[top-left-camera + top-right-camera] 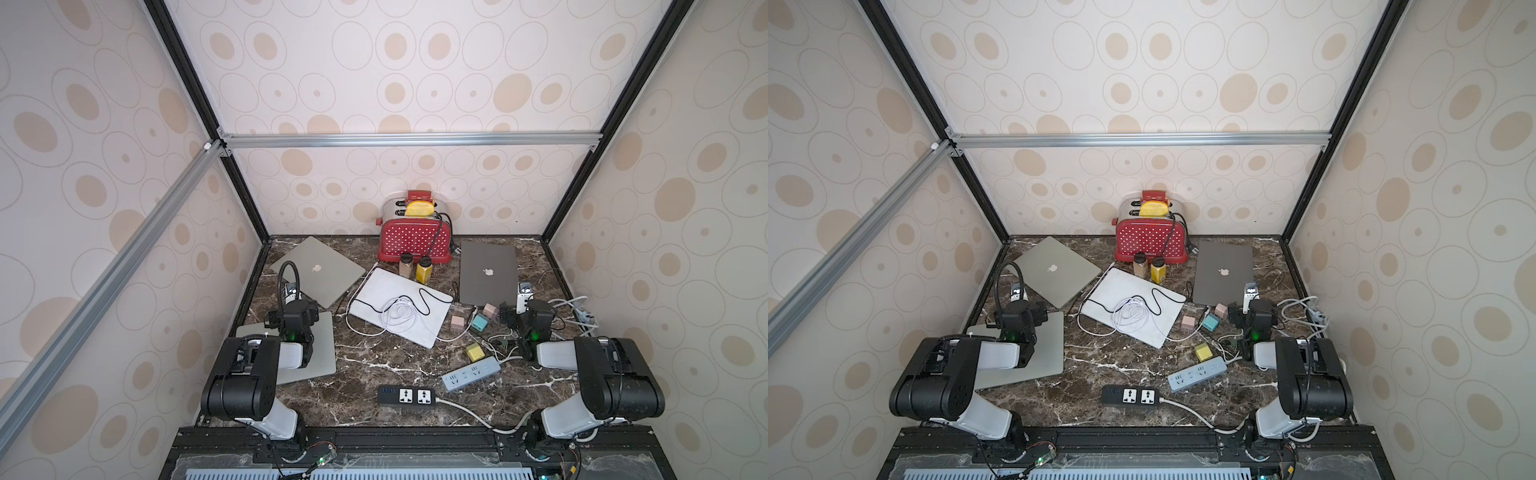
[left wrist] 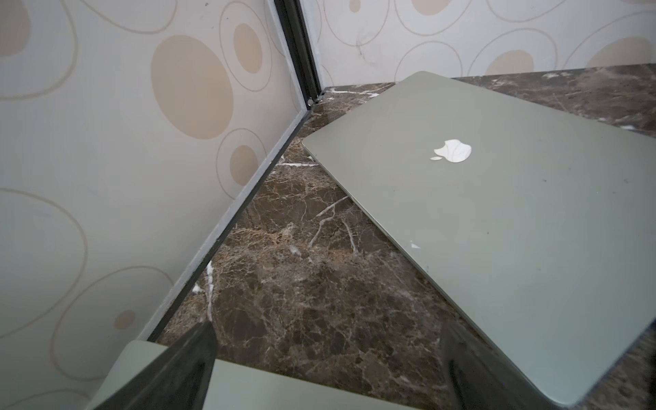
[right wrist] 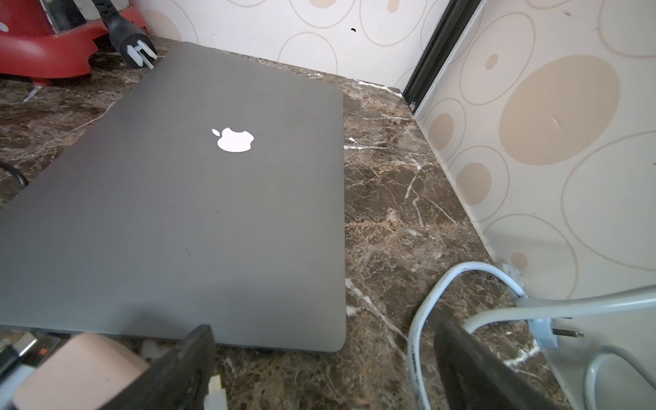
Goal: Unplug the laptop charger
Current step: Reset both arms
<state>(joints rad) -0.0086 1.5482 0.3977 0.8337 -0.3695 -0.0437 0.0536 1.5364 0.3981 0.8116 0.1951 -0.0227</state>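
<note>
We see both arms low over the marble table (image 1: 353, 374), one at each side. The left hand (image 2: 328, 326) hangs released, its fingers (image 2: 191, 365) wide apart with only marble and the edge of a laptop between them. It sits between a near silver laptop (image 1: 322, 349) and a far silver laptop (image 1: 318, 268), close to the wall.

The right hand (image 3: 321, 323) is also released and grasps nothing. It hovers at the near corner of the dark grey laptop (image 1: 488, 274). A pink charger cube (image 3: 81, 369) lies just beside one finger, and a white cable loop (image 3: 426, 301) and a grey plug (image 3: 553, 333) lie beside the other.

The white charger cable (image 1: 399, 322) lies coiled on the lid of the white laptop (image 1: 390, 282) in the middle of the table, well apart from both hands. One run of it curves round that laptop's left edge. We cannot tell where its ends are plugged in.

A teal charger cube (image 1: 480, 322) and a yellow charger cube (image 1: 475, 352) sit between the white laptop and the right arm. The yellow one is just beside a blue-grey power strip (image 1: 471, 374). A black power strip (image 1: 407, 395) lies nearer the front edge. At the back stands a red dotted toaster (image 1: 415, 243) with two spice jars (image 1: 406, 264) in front of it.
</note>
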